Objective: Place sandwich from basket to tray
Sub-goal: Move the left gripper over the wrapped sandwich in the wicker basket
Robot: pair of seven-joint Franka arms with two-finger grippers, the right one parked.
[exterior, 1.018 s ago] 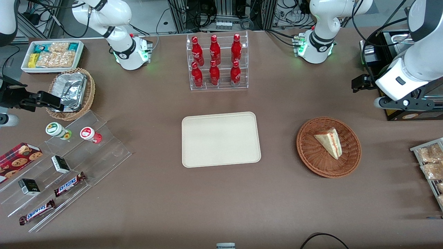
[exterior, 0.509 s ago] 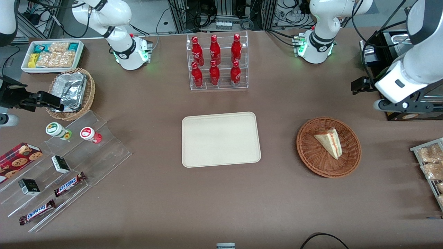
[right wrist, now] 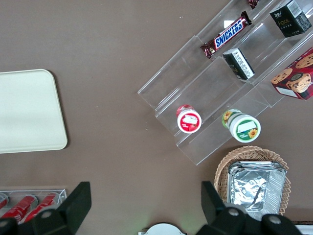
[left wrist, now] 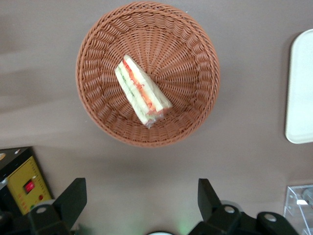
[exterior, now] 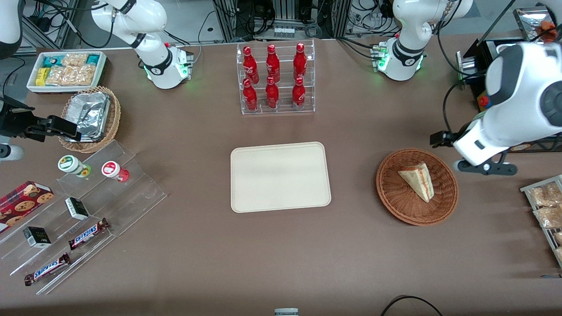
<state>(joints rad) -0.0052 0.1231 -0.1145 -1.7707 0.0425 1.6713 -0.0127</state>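
The sandwich, a pale bread wedge with red and green filling along its cut edge, lies in the round reddish-brown wicker basket. The cream tray sits flat at the table's middle with nothing on it. My left gripper hangs open above bare table just off the basket's rim, farther from the front camera than the sandwich, and holds nothing. In the front view the white left arm leans over that same rim.
A clear rack of red bottles stands farther from the front camera than the tray. A wire shelf of snack packets sits at the working arm's table end. A black box with a yellow panel is close beside the gripper.
The left arm has swung down and toward the basket, from over the black box to the basket's rim. Sandwich, basket and tray have not moved.
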